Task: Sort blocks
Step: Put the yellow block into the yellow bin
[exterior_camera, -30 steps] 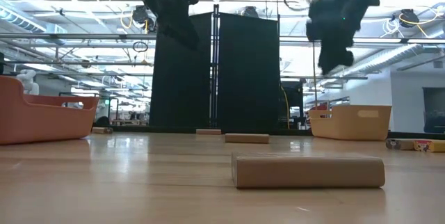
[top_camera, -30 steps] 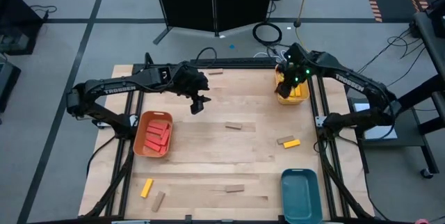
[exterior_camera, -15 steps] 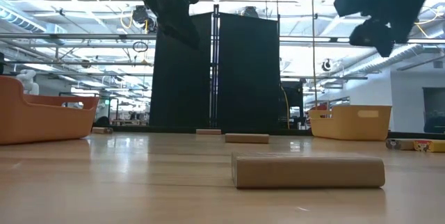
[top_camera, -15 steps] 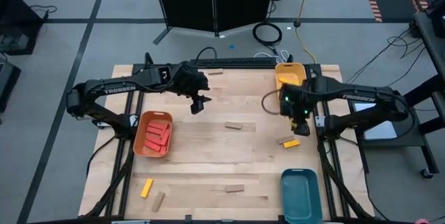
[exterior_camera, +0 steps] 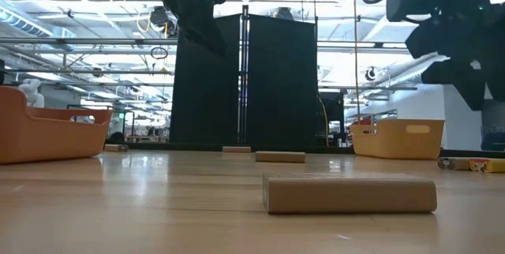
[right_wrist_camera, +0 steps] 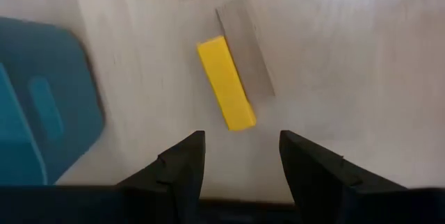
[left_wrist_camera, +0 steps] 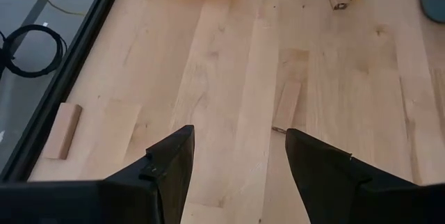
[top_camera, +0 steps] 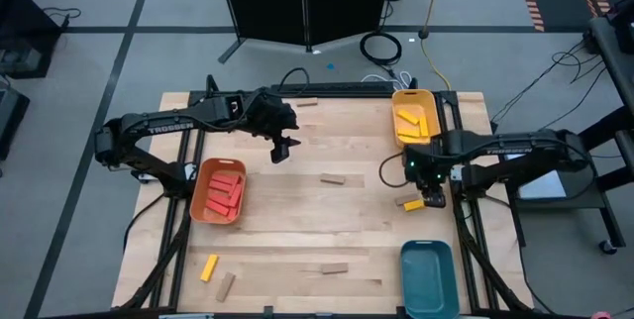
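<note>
R gripper (top_camera: 432, 200) is hovering open-fingered, empty, over the yellow block (right_wrist_camera: 226, 83) touching a tan block (right_wrist_camera: 245, 56) nr the table's (top_camera: 297, 230) right edge, prob lining up a pick. L gripper (top_camera: 281, 151) is waiting open, mid-rear.

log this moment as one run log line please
right claw: open, above yellow block beside tan block | left claw: open, waiting over table | yellow tray: holds yellow blocks
</note>
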Tool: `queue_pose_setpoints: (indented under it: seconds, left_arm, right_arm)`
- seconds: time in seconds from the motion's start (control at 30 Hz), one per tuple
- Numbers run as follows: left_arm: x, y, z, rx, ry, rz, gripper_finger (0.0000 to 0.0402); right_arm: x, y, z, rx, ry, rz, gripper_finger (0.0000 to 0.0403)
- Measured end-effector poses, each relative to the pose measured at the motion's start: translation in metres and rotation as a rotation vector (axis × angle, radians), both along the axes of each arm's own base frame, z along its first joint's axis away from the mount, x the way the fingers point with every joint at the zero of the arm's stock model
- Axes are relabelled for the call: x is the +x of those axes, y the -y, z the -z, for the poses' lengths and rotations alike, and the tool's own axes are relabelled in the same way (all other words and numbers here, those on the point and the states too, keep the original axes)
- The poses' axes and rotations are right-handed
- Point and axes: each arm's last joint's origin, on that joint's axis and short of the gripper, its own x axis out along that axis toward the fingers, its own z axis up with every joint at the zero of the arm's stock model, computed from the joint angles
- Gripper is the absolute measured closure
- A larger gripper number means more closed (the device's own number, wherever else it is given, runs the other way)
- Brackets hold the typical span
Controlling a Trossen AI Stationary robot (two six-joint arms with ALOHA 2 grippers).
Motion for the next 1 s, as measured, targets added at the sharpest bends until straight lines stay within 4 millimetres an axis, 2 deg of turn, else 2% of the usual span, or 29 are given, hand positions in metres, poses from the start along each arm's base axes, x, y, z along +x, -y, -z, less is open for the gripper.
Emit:
queue_pose_setpoints:
  seconds: [0.37,0.63,0.8,1.0]
  left_arm:
    - [0.0,0.0,0.0,0.002,0.004,0.0,0.0178]
    - [0.001,0.0,-0.001,0.003,0.008,0.0,0.0178]
    - [0.001,0.0,-0.001,0.012,0.007,0.01,0.0178]
    - [0.0,0.0,0.0,0.02,0.002,0.018,0.0178]
  right_arm:
    - [0.002,-0.013,0.023,-0.048,-0.059,-0.025,0.0225]
    - [0.016,-0.023,0.049,-0.146,-0.244,0.072,0.0225]
    - [0.023,-0.029,0.063,-0.171,-0.304,0.042,0.0225]
    - [0.027,-0.039,0.071,-0.179,-0.316,-0.012,0.0225]
